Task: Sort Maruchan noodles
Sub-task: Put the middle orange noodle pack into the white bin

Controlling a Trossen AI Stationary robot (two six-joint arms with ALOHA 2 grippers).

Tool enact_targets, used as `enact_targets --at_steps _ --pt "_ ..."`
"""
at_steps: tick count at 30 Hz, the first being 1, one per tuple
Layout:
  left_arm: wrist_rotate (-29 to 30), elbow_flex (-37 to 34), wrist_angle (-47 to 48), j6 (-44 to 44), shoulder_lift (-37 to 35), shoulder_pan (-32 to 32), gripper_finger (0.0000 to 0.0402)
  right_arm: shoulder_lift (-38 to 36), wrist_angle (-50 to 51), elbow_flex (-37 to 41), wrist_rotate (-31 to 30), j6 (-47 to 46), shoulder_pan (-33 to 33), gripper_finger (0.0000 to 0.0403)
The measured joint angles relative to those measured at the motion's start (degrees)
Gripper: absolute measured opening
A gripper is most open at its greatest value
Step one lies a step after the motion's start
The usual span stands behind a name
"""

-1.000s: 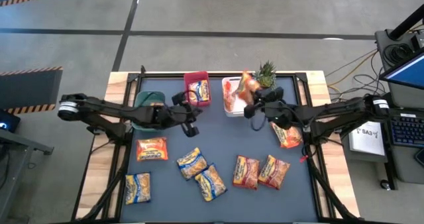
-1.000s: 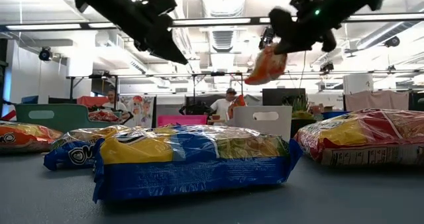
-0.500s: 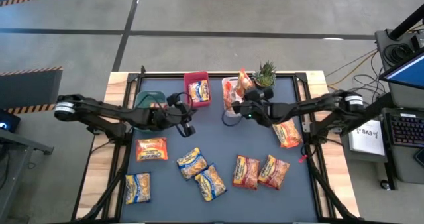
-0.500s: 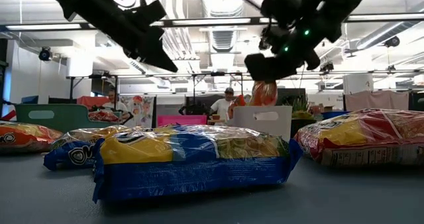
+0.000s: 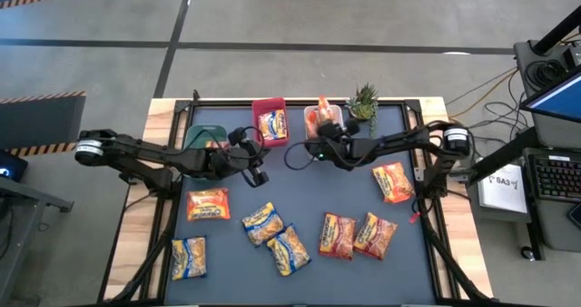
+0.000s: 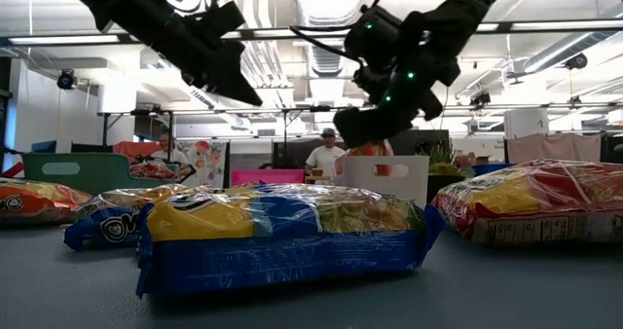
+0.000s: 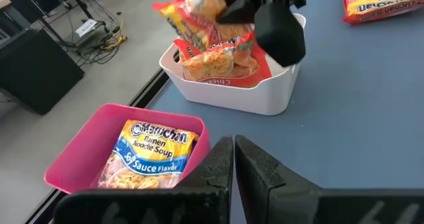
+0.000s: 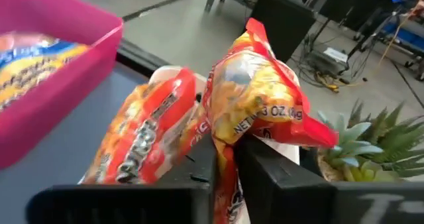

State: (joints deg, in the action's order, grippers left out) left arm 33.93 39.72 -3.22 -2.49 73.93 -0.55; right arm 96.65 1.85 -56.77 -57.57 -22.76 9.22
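Note:
My right gripper (image 5: 320, 142) (image 6: 362, 134) is shut on an orange Maruchan packet (image 8: 255, 98) over the white bin (image 5: 313, 146) at the far side. That bin (image 7: 232, 91) holds other orange packets (image 7: 218, 61). My left gripper (image 5: 260, 164) (image 7: 233, 159) is shut and empty, hovering just in front of the pink bin (image 5: 270, 107), where a yellow-and-blue packet (image 7: 151, 154) lies flat. Several more packets lie flat on the mat, among them an orange one (image 5: 208, 204) and a yellow-and-blue one (image 5: 261, 223). My right gripper pinches the orange packet between its two fingers at one end (image 8: 228, 139). The fingers come roughly level from the table's right side. The packet stands on end beyond the fingers, tilted, above the packets in the white bin (image 7: 199, 5). Whether it touches them I cannot tell.
A green bin (image 5: 204, 136) stands left of the pink one. A small pineapple-like plant (image 5: 363, 101) stands right of the white bin. Packets lie at the right (image 5: 393, 182) and along the near half (image 5: 337, 236) (image 5: 189, 258). Bare mat lies between the grippers and the near packets.
My right gripper has gone toward the table's left and down with the orange packet, from beside the white bin to over it; the packet now sits low at the bin's rim. My left gripper has drawn back a little toward the table's left.

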Motion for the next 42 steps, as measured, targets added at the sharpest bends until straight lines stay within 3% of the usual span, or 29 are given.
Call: enact_targets --at_steps 8,17,22,29,33,37,42 --pt "0.0 0.0 -0.9 -0.2 0.0 0.0 0.0 1.8 1.7 -3.0 9.5 -0.2 -0.1 0.0117" --pt "0.0 0.0 -1.1 -1.0 0.0 0.0 0.0 1.3 15.8 -8.4 10.1 -4.6 -0.4 0.014" --pt "0.0 0.0 -1.1 -1.0 0.0 0.0 0.0 0.9 26.9 -12.6 10.5 -6.2 -0.8 0.0123" --pt "0.1 0.0 -1.0 5.4 -0.4 0.1 0.0 -1.0 41.6 -21.3 19.1 -7.0 0.3 0.0058" --pt "3.7 0.0 -1.2 7.8 -0.6 0.1 0.0 -1.8 41.1 -24.6 18.8 -2.7 1.8 0.0016" --pt "4.5 0.0 -1.0 7.9 -0.6 0.3 0.0 -1.7 35.7 -25.0 22.9 1.5 5.2 0.0009" --pt "4.5 0.0 0.6 7.9 -0.6 0.3 0.0 -1.6 34.8 -22.3 28.1 0.0 7.9 0.0009"
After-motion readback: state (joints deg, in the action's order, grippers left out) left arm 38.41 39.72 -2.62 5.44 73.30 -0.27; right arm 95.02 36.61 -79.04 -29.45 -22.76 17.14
